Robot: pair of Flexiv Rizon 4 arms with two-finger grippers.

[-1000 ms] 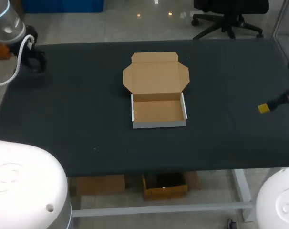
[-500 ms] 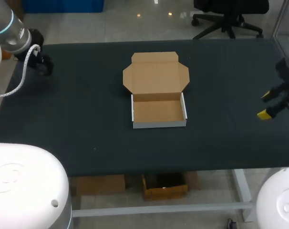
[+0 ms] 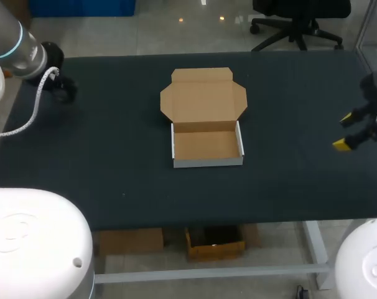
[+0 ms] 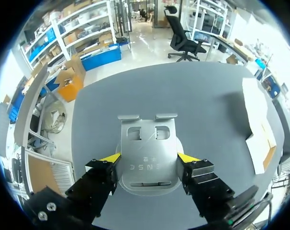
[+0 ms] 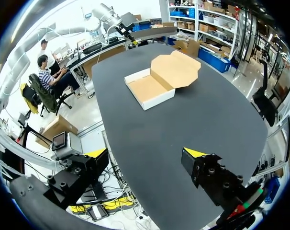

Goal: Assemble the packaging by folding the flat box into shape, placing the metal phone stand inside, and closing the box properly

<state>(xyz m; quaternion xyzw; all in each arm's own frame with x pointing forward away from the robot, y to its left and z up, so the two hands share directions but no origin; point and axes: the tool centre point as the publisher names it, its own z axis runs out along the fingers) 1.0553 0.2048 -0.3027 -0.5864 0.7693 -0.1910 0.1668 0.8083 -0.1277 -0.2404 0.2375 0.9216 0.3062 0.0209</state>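
**Stand needs a level carry to the open box**

On the table, the box sits folded, lid back. Far left of it, the left gripper clamps the stand, which should travel level and lower squarely inside. Right of the box, the right gripper hangs spread, empty.

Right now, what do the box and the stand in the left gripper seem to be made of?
The box looks like cardboard: matte brown inside, white outside walls, folded creases. The stand, held by the left gripper, looks like sheet metal: thin, silver-grey, faintly shiny, with cut slots; which metal, I cannot tell.
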